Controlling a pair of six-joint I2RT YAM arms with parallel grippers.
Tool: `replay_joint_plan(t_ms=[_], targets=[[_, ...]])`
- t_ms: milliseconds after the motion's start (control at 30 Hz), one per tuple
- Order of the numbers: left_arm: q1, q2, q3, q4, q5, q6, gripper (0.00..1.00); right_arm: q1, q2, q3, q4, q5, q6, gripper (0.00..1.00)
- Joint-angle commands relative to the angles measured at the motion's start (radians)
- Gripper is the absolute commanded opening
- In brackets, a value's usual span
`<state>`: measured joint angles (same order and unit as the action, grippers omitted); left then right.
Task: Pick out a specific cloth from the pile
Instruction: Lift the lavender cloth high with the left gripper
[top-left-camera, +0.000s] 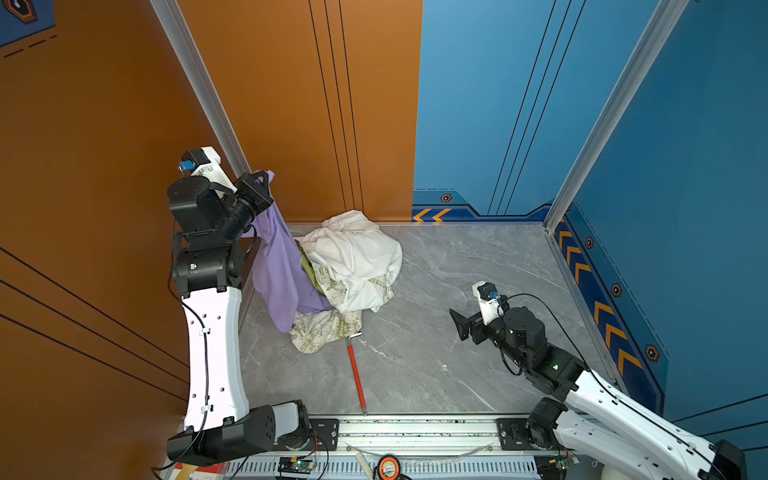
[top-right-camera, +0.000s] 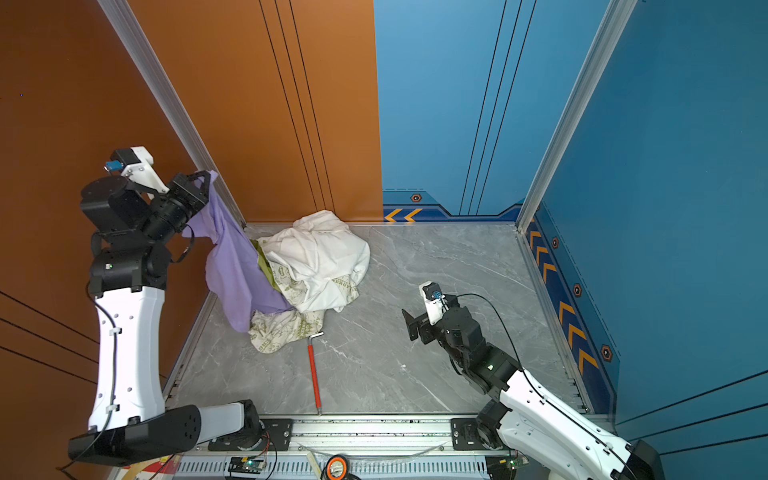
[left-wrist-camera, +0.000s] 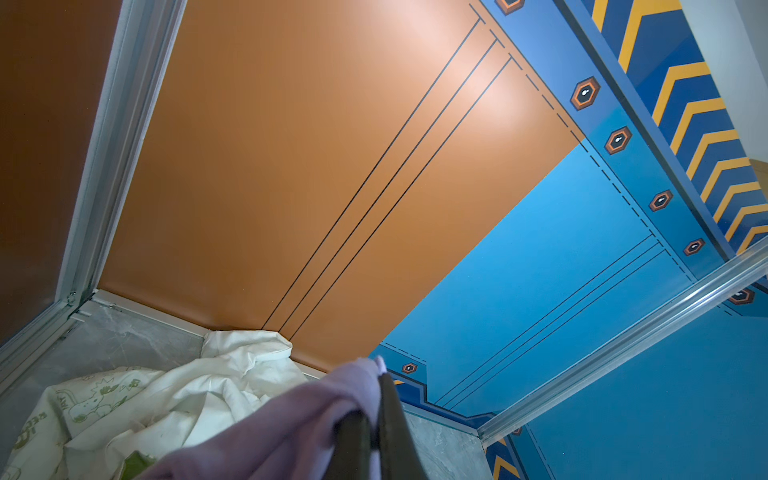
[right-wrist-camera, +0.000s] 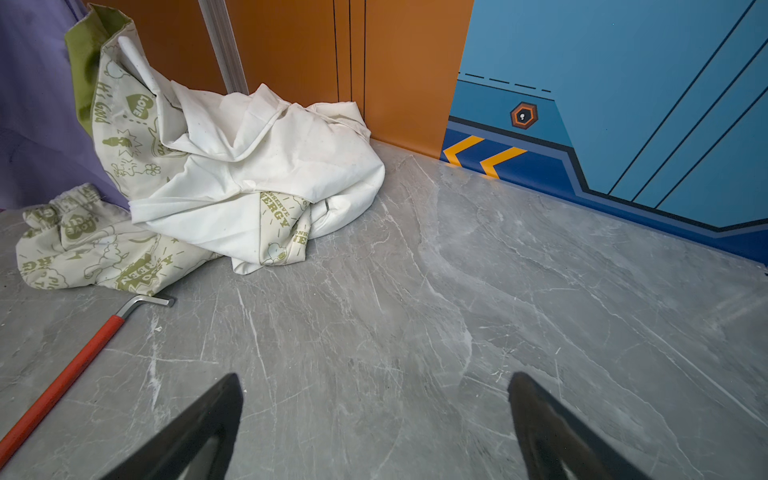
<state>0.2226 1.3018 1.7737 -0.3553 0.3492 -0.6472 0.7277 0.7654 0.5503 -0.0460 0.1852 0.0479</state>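
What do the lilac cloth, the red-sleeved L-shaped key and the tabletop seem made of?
Lilac cloth: soft matte fabric, probably cotton knit; it hangs in limp folds from the left claw. L-shaped key: bare grey metal at the bent end, smooth red sleeve on the shaft, likely plastic or rubber. Tabletop: grey with white veins and a slight sheen, so stone or marble-look laminate.

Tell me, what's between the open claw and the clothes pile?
Nothing but bare table between the right gripper and the pile, as the right wrist view and both top views show. The red-handled key lies aside.
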Motion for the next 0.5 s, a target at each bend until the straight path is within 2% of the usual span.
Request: replay_joint_plan(t_ms=[0,200,300,467], targets=[[-0.004,0.008,0.086,0.086,0.047,0.005,0.0,0.006,-0.008,-0.001,-0.029,0.009,-0.02,1.0],[-0.105,0.014,0.032,0.087,0.057,0.017,0.0,0.005,-0.005,0.002,-0.028,0.009,-0.02,1.0],[-0.199,0.014,-0.037,0.086,0.047,0.039,0.0,0.006,-0.002,0.003,-0.03,0.008,-0.02,1.0],[-0.408,0.032,-0.213,0.087,0.036,0.097,0.0,0.005,-0.003,0.008,-0.036,0.008,-0.021,1.0]])
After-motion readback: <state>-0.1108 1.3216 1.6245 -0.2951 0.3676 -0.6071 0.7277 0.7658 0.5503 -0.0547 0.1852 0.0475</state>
